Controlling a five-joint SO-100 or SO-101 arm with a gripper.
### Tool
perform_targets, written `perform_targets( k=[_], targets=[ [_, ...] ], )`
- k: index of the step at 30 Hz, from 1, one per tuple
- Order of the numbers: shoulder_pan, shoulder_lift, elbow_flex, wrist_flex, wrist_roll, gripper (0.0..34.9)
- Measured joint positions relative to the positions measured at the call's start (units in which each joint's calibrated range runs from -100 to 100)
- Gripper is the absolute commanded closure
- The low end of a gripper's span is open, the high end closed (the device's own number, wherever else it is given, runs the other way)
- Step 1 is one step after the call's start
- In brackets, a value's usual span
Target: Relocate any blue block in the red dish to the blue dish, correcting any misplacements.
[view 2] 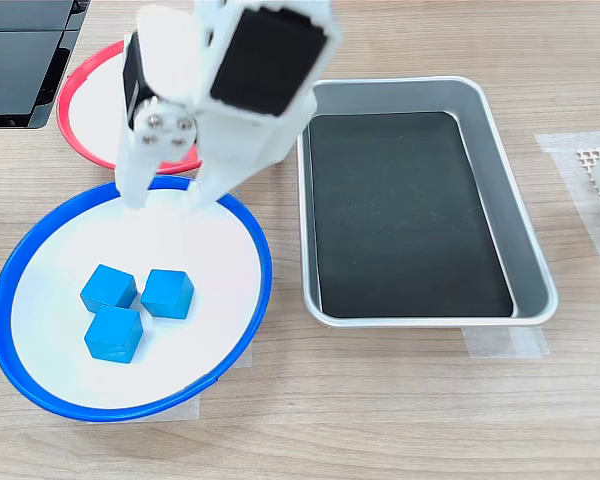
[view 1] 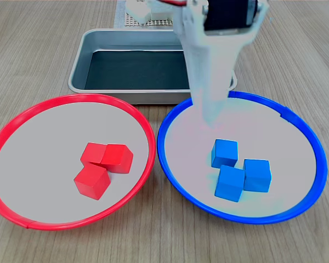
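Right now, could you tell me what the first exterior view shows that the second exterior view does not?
Only the first exterior view shows the three red cubes inside the red dish. Only the second exterior view shows the open claw with both fingers, plus a dark device at its top left. Both exterior views share the blue dish, its three blue blocks and the metal tray.

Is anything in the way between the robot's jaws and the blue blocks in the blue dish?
Nothing visible is. The gripper hangs open and empty over the far part of the blue dish in the second exterior view, with only bare dish floor between it and the three blue blocks. The red dish holds only red blocks.
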Motion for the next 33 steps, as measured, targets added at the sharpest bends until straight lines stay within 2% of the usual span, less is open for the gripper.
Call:
perform_targets(
  k=[1, 4, 9, 16, 20, 25, 33],
  targets=[
    [0.7, -3.6, 2.7, -2.1, 0.2, 34.6],
    [1.7, -9.9, 7.7, -6.2, 0.5, 34.6],
    [4.5, -25.8, 27.9, -19.7, 0.6, 34.6],
    [6.5, -48.9, 57.4, -31.3, 0.6, 34.6],
    [7.8, -64.9, 74.6, -34.9, 0.6, 34.6],
    [9.0, -82.9, 89.8, -31.1, -0.1, 34.6],
    [9.3, -99.9, 97.5, -14.4, -1.7, 34.6]
  ],
)
